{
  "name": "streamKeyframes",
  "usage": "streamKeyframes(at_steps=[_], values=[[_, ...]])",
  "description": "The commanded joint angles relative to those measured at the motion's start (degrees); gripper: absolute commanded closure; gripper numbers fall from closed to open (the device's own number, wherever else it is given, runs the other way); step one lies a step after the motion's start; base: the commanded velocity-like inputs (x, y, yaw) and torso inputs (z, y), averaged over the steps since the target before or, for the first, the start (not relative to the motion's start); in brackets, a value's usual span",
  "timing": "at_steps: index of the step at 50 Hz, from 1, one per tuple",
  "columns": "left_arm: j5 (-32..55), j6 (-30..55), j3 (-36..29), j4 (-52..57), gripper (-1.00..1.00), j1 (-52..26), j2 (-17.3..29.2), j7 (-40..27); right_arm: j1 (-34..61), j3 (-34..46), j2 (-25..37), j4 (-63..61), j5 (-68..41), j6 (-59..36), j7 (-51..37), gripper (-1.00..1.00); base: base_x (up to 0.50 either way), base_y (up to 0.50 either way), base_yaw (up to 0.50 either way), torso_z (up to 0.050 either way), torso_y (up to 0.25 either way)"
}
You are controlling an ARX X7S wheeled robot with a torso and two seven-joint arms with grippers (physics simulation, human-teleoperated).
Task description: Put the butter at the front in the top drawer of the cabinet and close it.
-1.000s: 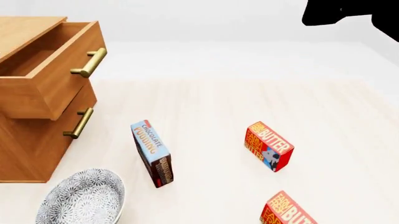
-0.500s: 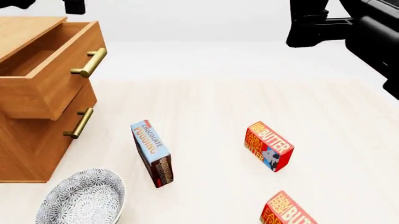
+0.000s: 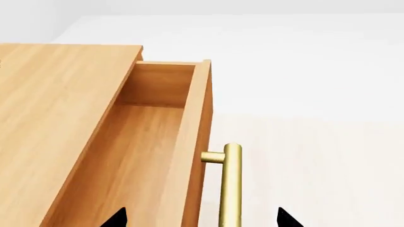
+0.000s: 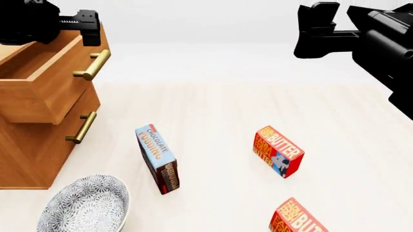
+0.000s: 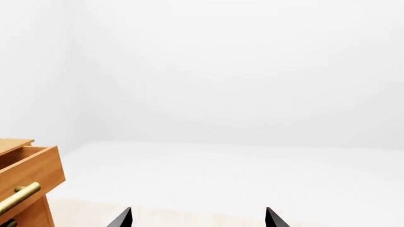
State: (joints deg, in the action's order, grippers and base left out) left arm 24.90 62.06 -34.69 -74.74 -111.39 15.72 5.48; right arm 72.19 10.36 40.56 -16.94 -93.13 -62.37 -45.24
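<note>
Two red butter cartons lie on the pale floor in the head view. The front one (image 4: pixel 298 218) is cut off by the near edge; the other (image 4: pixel 279 151) lies farther back. The cabinet (image 4: pixel 32 154) stands at the left with its top drawer (image 4: pixel 38 96) pulled out and empty (image 3: pixel 139 156). My left gripper (image 4: pixel 89 28) (image 3: pixel 200 221) hovers open over the drawer's front panel and brass handle (image 3: pixel 230 184). Open too, my right gripper (image 4: pixel 314 31) (image 5: pixel 197 220) hangs high at the right, far above the cartons, holding nothing.
A blue-and-brown chocolate pudding box (image 4: pixel 156 158) stands on edge left of the cartons. A grey patterned bowl (image 4: pixel 84 205) sits in front of the cabinet. The cabinet's corner (image 5: pixel 25 189) shows in the right wrist view. A lower drawer handle (image 4: pixel 82 126) sticks out.
Both arms have come down into the head view. The left gripper now sits over the open drawer's front, and the right one has dropped lower. Cartons, box and bowl have not moved.
</note>
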Motion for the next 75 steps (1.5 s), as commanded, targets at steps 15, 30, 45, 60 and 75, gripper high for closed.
streamKeyframes(at_steps=[15, 30, 45, 60, 75], values=[[-15.01, -0.66, 13.89, -0.14, -1.0, 4.52, 0.25, -0.28, -1.58, -0.4, 0.33, -0.81, -0.47, 1.23, 0.05, -1.0, 0.0, 0.0, 0.0, 0.0, 0.0], [-19.89, -1.98, 10.15, -0.21, -1.0, 9.5, -1.3, 22.13, -1.37, -0.51, 0.66, -1.08, -1.15, 1.54, -0.47, -1.0, 0.0, 0.0, 0.0, 0.0, 0.0], [-20.68, -3.06, 13.36, -0.08, -1.0, 7.7, -3.44, 25.07, -1.98, -1.14, 1.28, -2.36, -2.47, 2.14, -1.43, -1.0, 0.0, 0.0, 0.0, 0.0, 0.0], [-20.79, -4.15, 16.82, -0.21, -1.0, 6.35, -10.04, 25.88, -1.9, -1.5, 1.64, -2.91, -3.36, 2.63, -1.67, -1.0, 0.0, 0.0, 0.0, 0.0, 0.0], [-19.85, -6.2, 15.39, -0.22, -1.0, 10.3, -15.69, 29.48, -3.69, -2.89, 3.06, -4.26, -4.35, 3.61, -2.27, -1.0, 0.0, 0.0, 0.0, 0.0, 0.0]])
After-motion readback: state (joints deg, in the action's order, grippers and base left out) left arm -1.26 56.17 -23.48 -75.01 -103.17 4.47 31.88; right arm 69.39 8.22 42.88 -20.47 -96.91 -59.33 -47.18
